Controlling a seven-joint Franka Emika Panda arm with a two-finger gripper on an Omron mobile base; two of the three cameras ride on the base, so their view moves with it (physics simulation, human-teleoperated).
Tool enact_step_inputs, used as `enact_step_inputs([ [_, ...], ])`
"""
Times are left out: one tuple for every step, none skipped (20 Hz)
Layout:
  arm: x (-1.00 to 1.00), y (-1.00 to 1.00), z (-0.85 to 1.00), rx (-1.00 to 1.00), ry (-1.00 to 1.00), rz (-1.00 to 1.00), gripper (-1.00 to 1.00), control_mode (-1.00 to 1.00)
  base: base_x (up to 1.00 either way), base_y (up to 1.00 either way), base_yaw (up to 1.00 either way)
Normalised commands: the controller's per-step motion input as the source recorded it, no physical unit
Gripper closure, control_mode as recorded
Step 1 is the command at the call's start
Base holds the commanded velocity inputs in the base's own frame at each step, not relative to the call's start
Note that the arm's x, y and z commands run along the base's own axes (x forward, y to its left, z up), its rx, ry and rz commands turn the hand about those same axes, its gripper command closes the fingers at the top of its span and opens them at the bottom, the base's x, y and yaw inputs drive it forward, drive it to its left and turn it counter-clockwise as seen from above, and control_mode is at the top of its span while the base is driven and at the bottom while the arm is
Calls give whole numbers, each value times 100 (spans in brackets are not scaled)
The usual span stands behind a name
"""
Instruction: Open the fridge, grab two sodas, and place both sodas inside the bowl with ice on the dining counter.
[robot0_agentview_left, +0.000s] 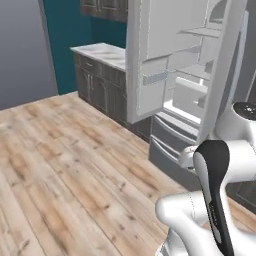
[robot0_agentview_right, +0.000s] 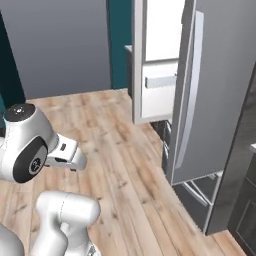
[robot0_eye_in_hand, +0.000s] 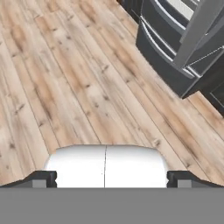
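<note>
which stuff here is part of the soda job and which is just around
Part of the job:
- fridge, both doors open, white interior showing
- gripper, open, nothing held

Just around:
- dark cabinets with marble top
- wood floor
- teal wall

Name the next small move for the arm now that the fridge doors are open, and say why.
Probably raise the hand and turn it toward the open fridge. Both doors are swung out and the white shelves are exposed, yet the gripper, fingertips spread wide and empty, points down at the wooden floor beside the lower drawers. No cans can be made out yet.
</note>
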Motion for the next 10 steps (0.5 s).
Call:
enact_step_inputs([
  [0,0,0,0,0,0,-100,100,80,12,-41],
  [0,0,0,0,0,0,-100,100,79,13,-41],
  [0,0,0,0,0,0,-100,100,81,17,-40],
  [0,0,0,0,0,0,-100,100,82,20,-40],
  [0,0,0,0,0,0,-100,100,82,22,-39],
  [0,0,0,0,0,0,-100,100,84,22,-38],
  [0,0,0,0,0,0,-100,100,83,20,-38],
  [0,0,0,0,0,0,-100,100,84,22,-38],
  [0,0,0,0,0,0,-100,100,84,22,-38],
  [0,0,0,0,0,0,-100,100,80,20,-39],
])
